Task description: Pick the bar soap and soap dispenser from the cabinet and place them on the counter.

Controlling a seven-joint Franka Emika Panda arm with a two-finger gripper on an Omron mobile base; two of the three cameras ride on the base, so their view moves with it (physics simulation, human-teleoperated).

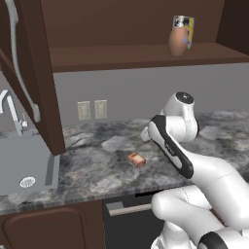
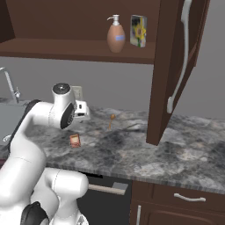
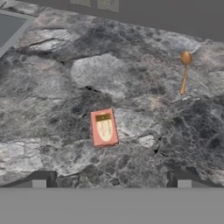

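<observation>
Claw hangs above the surface, fingers spread wide w/ nothing between them, so it's released. Only the two dark tips show at the bottom of the hand view; in the base views the claw itself is tucked behind my own arm, hard to make out.

Bar soap lies flat on the stone, paler face up, just ahead of the tips & clear of them. Judging by that, soap's part of the job looks done: it sits well in from the front edge, away from the sink, so it shouldn't slide off.

Soap dispenser stands upright on the shelf in the cabinet, just beside a yellow-and-blue box. From the left cam the bottle covers most of that box. Probably next target; doors are swung open, so there's reach-in room.

Small wooden spoon lies further back on the stone, well apart from the soap. Sink is cut off at frame edge; faucet partly out of frame too.
</observation>
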